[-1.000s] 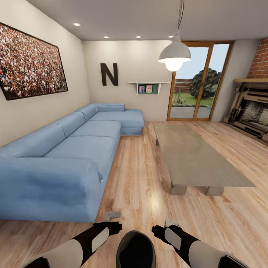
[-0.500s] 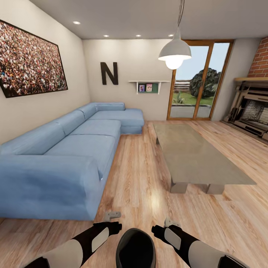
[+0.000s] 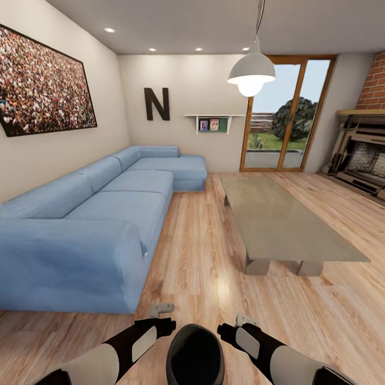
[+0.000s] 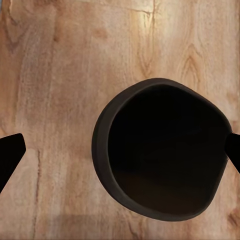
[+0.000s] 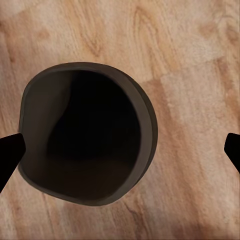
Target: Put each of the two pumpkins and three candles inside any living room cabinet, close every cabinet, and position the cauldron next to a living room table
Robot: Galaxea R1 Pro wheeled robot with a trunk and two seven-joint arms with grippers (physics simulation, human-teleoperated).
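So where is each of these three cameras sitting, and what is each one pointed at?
Head view: from the robot's head, looking forward and down across the living room at the sofa and table; both forearms frame the cauldron at the bottom edge.
Left wrist view: near the left gripper, looking down onto the cauldron and wooden floor; dark fingertips show.
Right wrist view: near the right gripper, looking down into the cauldron; dark fingertips show.
Shared: all three see the cauldron and floor.
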